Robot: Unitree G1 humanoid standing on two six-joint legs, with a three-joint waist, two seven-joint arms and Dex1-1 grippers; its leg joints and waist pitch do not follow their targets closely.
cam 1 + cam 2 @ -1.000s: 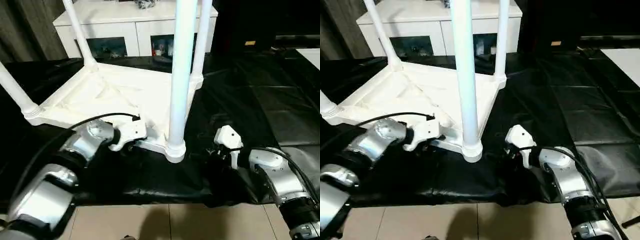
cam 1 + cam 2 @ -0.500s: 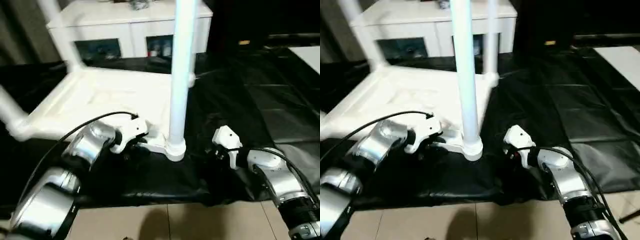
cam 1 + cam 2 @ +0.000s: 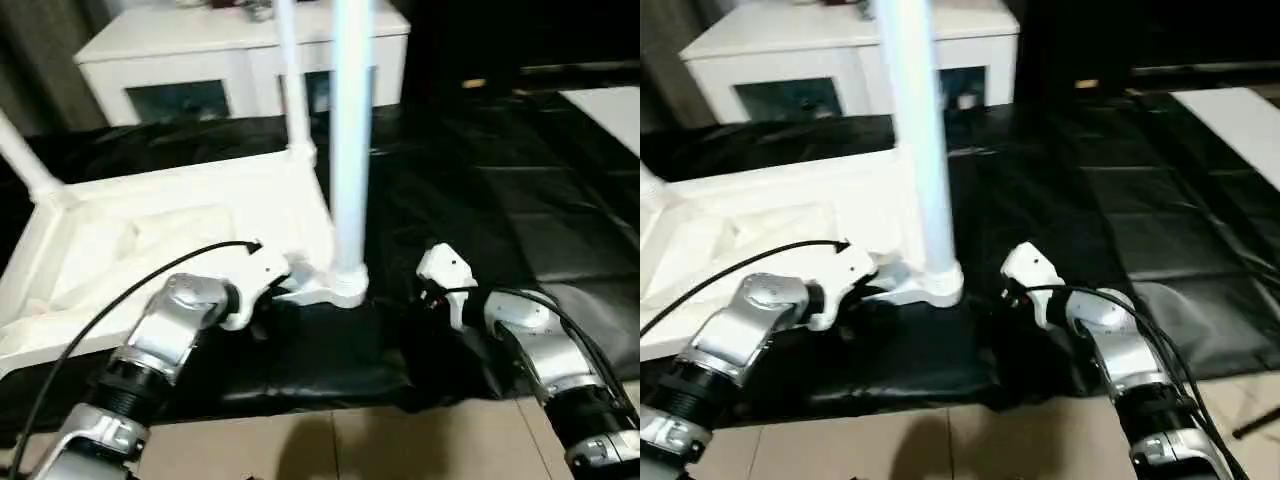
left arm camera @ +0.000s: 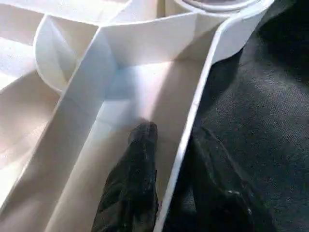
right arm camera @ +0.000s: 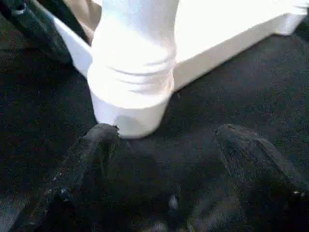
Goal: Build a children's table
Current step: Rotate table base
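My left pincer (image 4: pixel 169 193) pinches the thin rim wall of the children's table (image 3: pixel 190 215), one finger inside a rib pocket and one outside against the black cloth (image 3: pixel 470 150), while my right pincer (image 5: pixel 164 159) stands spread and empty just before the collar of the near leg (image 3: pixel 350 140). To do this well I judge I should hold that rim square, since the smooth hard plastic could slip or flex. The table lies upside down on the cloth-covered work table, legs up: glossy white, ribbed underneath, round tapered legs, corners rounded, with a white cabinet (image 3: pixel 230 60) behind
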